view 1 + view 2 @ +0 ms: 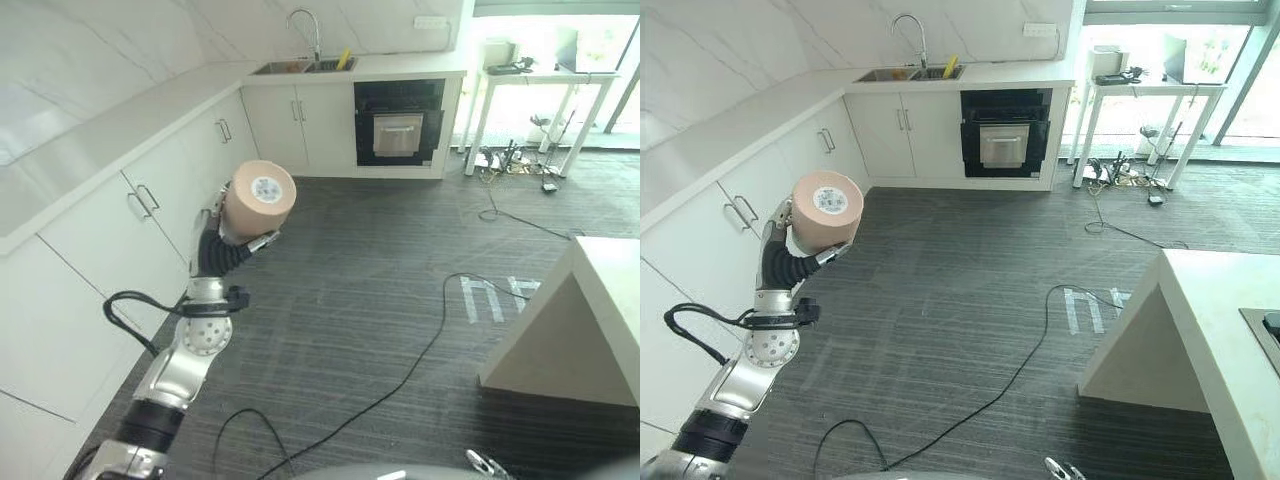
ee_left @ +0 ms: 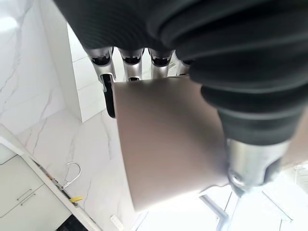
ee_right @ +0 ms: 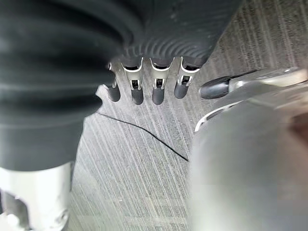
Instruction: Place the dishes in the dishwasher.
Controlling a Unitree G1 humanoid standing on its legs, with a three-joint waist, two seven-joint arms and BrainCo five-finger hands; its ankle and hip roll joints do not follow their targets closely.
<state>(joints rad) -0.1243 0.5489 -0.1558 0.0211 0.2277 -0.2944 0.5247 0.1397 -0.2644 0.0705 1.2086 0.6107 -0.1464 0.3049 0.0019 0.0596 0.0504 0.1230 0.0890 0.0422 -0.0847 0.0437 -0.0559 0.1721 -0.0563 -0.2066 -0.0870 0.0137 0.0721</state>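
Carry step: left hand wrapped around a tan cup held high beside the cabinets, right hand loosely uncurled, empty; next, find the dishwasher.

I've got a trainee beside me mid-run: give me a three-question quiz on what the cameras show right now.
1. True or false: the left hand is shut on the beige cylindrical cup.
2. Which way does the cup's base with the round white sticker face in the head views? A) toward the camera B) toward the dark striped floor C) toward the white cabinets
3. Fill in: the chrome tap stands over the ____ in the far white countertop.

Key
1. True: the fingers and thumb clasp the cup's wall.
2. A
3. sink. The right hand shows over the floor, fingers relaxed, holding nothing.
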